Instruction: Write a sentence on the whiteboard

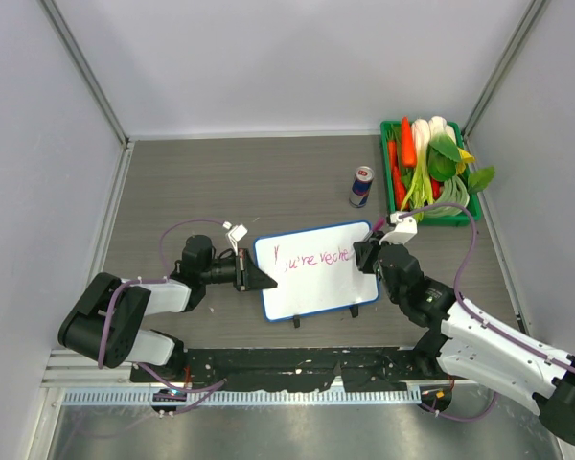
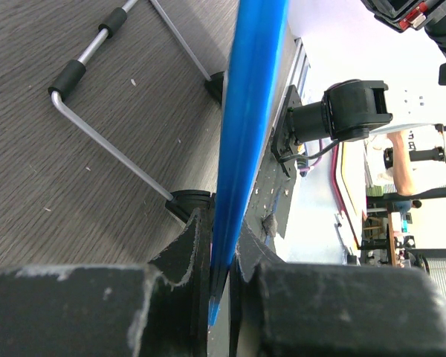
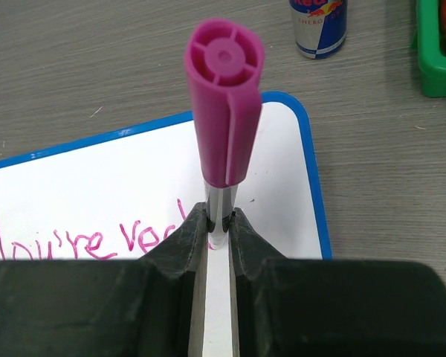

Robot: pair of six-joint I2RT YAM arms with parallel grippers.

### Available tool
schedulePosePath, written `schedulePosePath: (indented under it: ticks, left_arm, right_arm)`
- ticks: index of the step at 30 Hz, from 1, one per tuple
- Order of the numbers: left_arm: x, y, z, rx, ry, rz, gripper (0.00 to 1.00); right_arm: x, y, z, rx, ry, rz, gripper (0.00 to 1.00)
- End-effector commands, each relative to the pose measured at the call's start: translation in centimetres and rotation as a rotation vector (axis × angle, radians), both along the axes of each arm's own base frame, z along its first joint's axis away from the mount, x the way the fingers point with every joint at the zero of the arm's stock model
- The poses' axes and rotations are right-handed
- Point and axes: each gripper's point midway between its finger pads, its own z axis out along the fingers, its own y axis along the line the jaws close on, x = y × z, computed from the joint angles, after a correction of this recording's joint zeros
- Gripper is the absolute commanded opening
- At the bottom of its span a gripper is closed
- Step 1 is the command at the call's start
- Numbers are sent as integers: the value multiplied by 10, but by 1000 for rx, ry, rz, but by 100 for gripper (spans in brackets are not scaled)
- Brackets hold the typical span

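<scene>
Grey table (image 1: 220, 182), left gripper (image 1: 264, 279) pinching whiteboard (image 1: 316, 287), right gripper (image 3: 219, 227) clamping marker (image 3: 224, 104)

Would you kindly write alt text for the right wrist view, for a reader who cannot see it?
The right gripper is shut on a pink-capped marker over the whiteboard, where a pink sentence begins "You're". A drink can and a green crate stand on the table beyond.

Top view: end of the sentence (image 1: 311, 260) is hidden behind right gripper (image 1: 366, 253); last word illegible to me. Right wrist: marker (image 3: 224, 111) tip hidden down inside the grip; can (image 3: 319, 26) cut off at far edge, green tray (image 3: 440, 52) at right edge. Left wrist: whiteboard (image 2: 249, 134) seen edge-on, rim blurred, face not visible.
</scene>
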Motion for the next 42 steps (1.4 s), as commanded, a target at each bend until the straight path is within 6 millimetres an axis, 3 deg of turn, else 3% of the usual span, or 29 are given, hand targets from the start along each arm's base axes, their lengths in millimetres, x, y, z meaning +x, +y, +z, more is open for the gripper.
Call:
schedulePosePath:
  ticks: [1,17,29,42]
  left_arm:
    - [8,7,-24,83,73,82,0]
    - [7,7,-25,84,76,80,0]
    - [7,7,-23,80,72,81,0]
    - [6,7,-23,80,71,80,0]
  right_arm:
    - [8,-8,16,-24,-38,-52,2]
    - [11,-6,61,36,-135,-39,1]
    - [8,-6,68,38,-147,1,1]
    - [4,-8,58,79,-147,76,2]
